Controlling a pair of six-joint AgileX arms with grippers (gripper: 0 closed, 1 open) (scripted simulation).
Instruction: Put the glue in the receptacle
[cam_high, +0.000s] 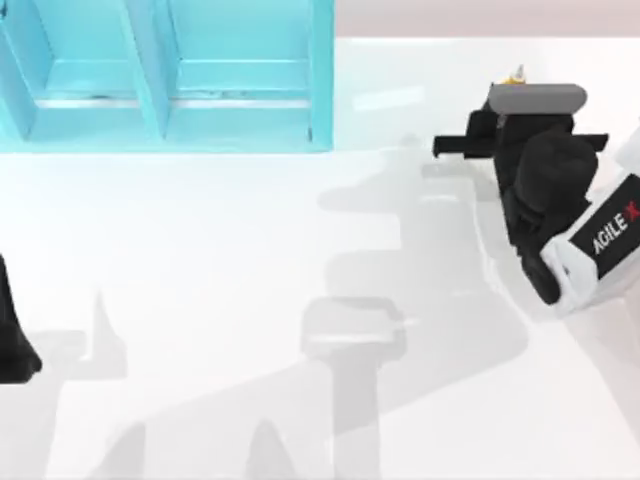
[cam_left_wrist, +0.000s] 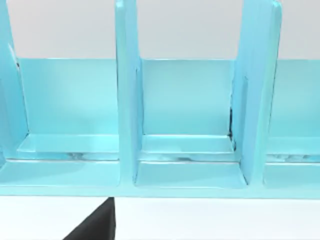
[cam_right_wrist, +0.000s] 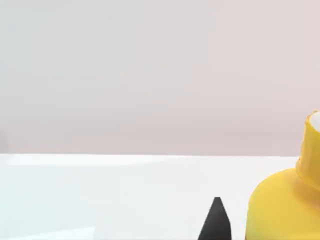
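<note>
The right arm reaches in from the table's right edge at about three o'clock and stretches toward one o'clock, its white link marked AgileX angled down and to the left and its black wrist bent down over the far right part of the table. The right gripper sits at the far end of that arm, under a grey bar on the wrist; whether its fingers are spread or pressed together cannot be told. The glue shows as a small yellow tip just beyond the grey bar, at roughly one o'clock on the table, well apart from the receptacle. In the right wrist view the glue stands upright on the white surface, its yellow shoulder and neck close to the camera, with one dark fingertip just beside it and not touching it.

The receptacle, a light blue rack with upright dividers, occupies the eleven o'clock corner. The left arm is parked at nine o'clock at the table's left edge.
</note>
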